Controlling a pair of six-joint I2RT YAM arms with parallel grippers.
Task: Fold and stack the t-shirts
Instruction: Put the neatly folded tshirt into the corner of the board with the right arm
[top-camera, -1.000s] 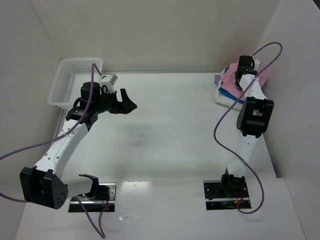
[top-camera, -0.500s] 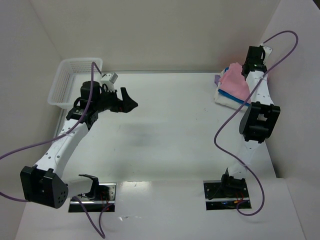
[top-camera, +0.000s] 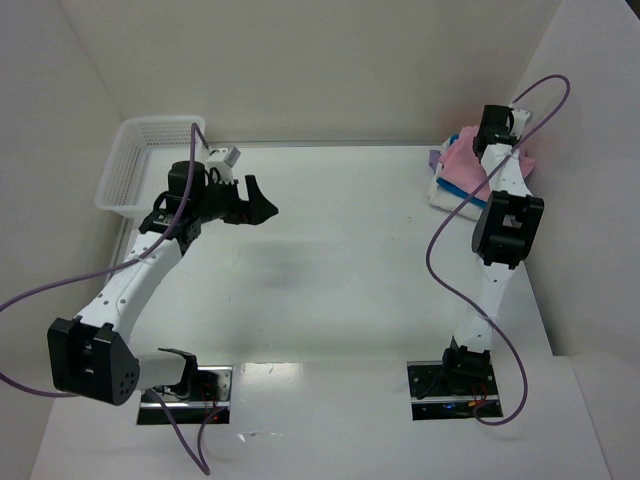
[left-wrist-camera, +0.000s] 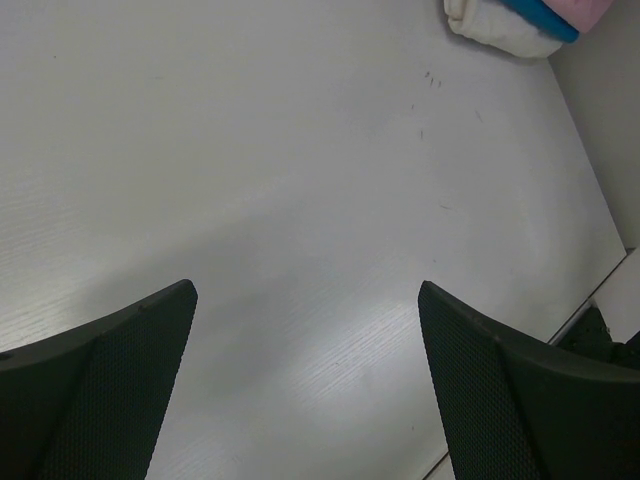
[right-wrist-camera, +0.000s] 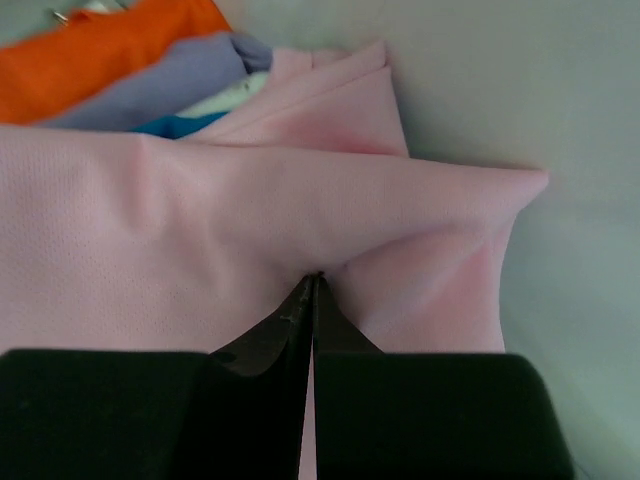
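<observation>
My right gripper (right-wrist-camera: 312, 282) is clamped on a thin fold of the pink t-shirt (right-wrist-camera: 180, 220). Lifting risks slippage, or dragging the far-right pile (top-camera: 450, 192). Left gripper (left-wrist-camera: 306, 288) wide, empty.

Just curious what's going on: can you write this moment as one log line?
right gripper: shut on pink t-shirt | left gripper: open, empty, above table

White table (top-camera: 330, 260), plain white walls (top-camera: 320, 60)
</observation>
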